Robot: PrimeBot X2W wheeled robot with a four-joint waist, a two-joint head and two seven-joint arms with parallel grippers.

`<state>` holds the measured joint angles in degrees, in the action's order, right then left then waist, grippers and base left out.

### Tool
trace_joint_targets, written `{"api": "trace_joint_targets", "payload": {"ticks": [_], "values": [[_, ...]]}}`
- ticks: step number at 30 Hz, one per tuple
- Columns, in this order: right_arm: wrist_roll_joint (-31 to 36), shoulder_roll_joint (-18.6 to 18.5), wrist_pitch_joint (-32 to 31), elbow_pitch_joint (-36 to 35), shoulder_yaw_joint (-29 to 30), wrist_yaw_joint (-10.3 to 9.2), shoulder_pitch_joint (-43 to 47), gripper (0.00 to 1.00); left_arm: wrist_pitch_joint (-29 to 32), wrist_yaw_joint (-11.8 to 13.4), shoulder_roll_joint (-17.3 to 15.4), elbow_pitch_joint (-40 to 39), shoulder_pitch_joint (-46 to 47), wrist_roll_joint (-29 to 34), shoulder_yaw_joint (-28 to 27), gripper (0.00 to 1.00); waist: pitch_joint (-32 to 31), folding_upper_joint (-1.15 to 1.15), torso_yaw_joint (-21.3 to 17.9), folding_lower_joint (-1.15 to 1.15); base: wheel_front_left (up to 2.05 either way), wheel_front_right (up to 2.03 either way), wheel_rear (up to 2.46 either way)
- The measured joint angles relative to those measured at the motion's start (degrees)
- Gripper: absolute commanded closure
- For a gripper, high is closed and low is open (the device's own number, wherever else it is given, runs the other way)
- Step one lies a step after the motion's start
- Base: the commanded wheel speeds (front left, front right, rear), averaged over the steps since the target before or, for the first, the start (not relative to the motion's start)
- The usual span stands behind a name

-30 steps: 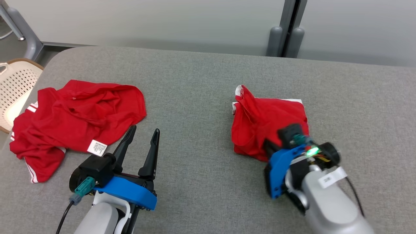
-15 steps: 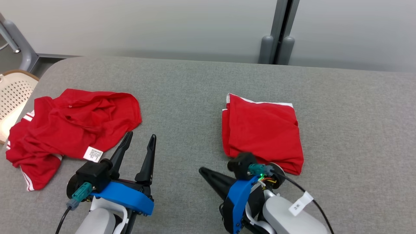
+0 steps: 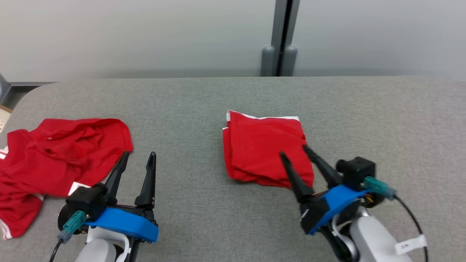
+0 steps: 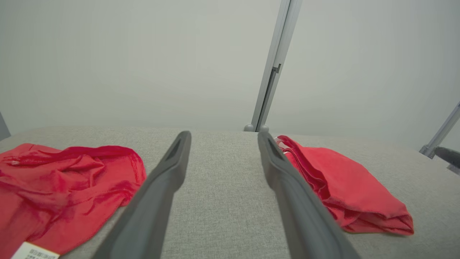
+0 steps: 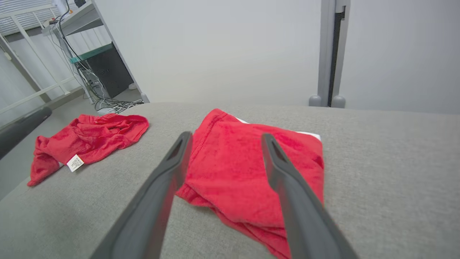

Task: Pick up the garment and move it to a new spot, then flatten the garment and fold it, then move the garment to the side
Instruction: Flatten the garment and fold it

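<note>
1. Quick count: two red garments, two grippers, one grey table (image 3: 204, 102).
2. The folded garment (image 3: 264, 149) lies flat around mid-table. It's a fairly tidy square with a thin white strip peeking out along its far edge.
3. The crumpled garment (image 3: 62, 153) is well off to the left, all bunched up, with a white label (image 3: 74, 187) showing on its near side. It runs out of the head view's left side and sits close to the table's left edge.
4. Right gripper (image 3: 293, 151): fingers spread wide, holding nothing. The tips sit over the folded garment's near right corner; they don't touch the cloth.
5. Left gripper (image 3: 139, 155): also spread wide with nothing in it. It points away from the robot over bare table, just beside the crumpled garment's right edge.
6. Edges: the table's far edge runs straight below the pale wall and rounds off at the far left corner. A grey post (image 3: 280, 36) stands behind it, roughly in line with the folded garment.
7. Room to move: there's a wide bare strip between the two garments and a big bare patch right of the folded garment. A bare band also runs behind both, up to the far edge.
</note>
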<state>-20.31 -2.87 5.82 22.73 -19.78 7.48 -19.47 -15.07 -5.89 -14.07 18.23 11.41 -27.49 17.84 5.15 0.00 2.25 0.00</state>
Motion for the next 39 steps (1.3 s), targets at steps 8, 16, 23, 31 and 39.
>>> {"api": "trace_joint_targets", "payload": {"ticks": [8,16,23,31,39], "values": [[4.87,-0.02,-4.50,-10.53,15.25,0.00,7.62,0.00,0.01,1.20,-0.76,-1.25,-2.24,0.03,-3.15,0.00,-0.62,0.00,-3.43,0.00,0.00,0.00,0.00],[7.38,-0.04,-8.12,-15.53,24.43,0.00,12.02,0.00,0.00,1.38,-1.10,0.12,-3.42,0.26,-4.70,0.00,-1.51,0.00,-4.40,0.00,0.00,0.00,0.00],[8.18,-0.02,-9.32,-16.53,26.13,0.00,14.13,0.00,0.05,1.34,-1.12,3.14,-4.20,0.35,-4.11,0.00,-2.90,0.00,-4.71,0.00,0.00,0.00,0.00],[7.89,-0.02,-9.35,-16.78,26.13,0.00,15.91,0.00,0.33,1.82,-1.26,4.49,-3.64,0.79,-3.45,0.00,-3.55,0.00,-4.77,0.00,0.00,0.00,0.00],[7.81,-0.02,-9.84,-17.12,26.16,0.00,16.43,0.00,0.33,2.34,-1.37,4.42,-3.53,0.87,-2.93,0.00,-3.76,0.00,-4.53,-0.01,0.00,0.00,0.00]]}}
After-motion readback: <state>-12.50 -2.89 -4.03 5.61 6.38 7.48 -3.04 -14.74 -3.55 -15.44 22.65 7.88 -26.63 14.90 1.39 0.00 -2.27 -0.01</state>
